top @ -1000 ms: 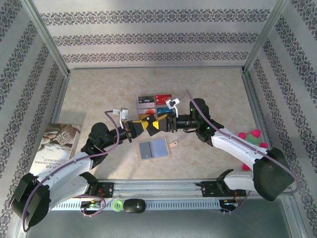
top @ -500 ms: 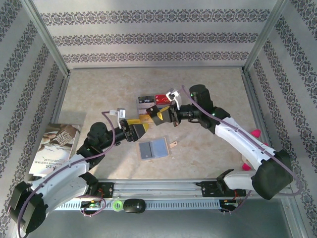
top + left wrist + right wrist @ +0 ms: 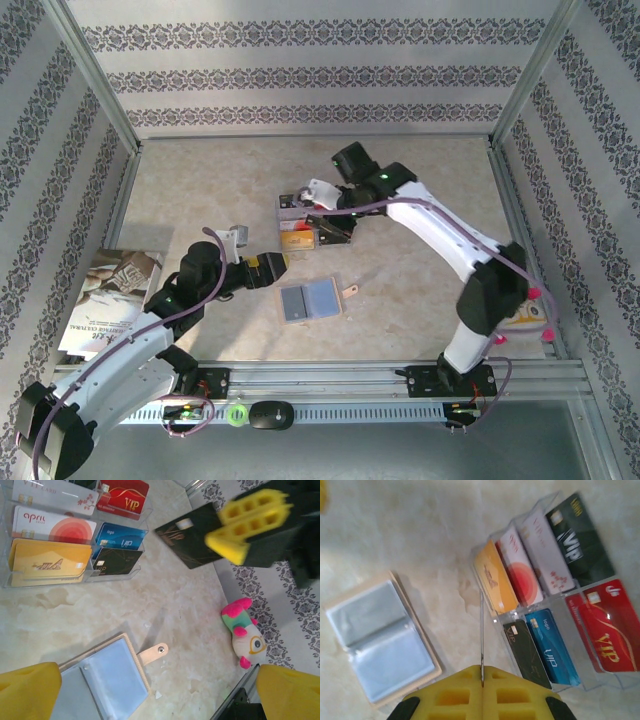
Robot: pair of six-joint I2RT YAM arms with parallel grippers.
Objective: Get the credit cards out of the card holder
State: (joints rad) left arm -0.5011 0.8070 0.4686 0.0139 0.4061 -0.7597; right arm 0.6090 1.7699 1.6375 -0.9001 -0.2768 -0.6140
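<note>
The small flat tan-brown folding card holder (image 3: 308, 300) was found opened flat on the table, close to the middle of the near edge. Its grey-blue inner panels (image 3: 112, 677) were turned upward and its tan strap tab (image 3: 154, 652) was directed toward the right edge.

The left claw (image 3: 268, 268) was positioned just left of the card holder with its yellow fingers (image 3: 27, 690) spread fully apart; nothing was held between them.

The right claw (image 3: 482, 672) was closed on a thin black card with gold print (image 3: 187, 540). In the right wrist view the card was seen edge-on as a thin line between the closed yellow pads. The claw and card were held above a clear plastic tiered card rack (image 3: 300, 222), which was located near the centre of the table and loaded with coloured cards.

A printed booklet (image 3: 115, 295) was located at the left edge, toward the near corner. A pink, green and white plush toy (image 3: 242, 630) was located at the right edge.
</note>
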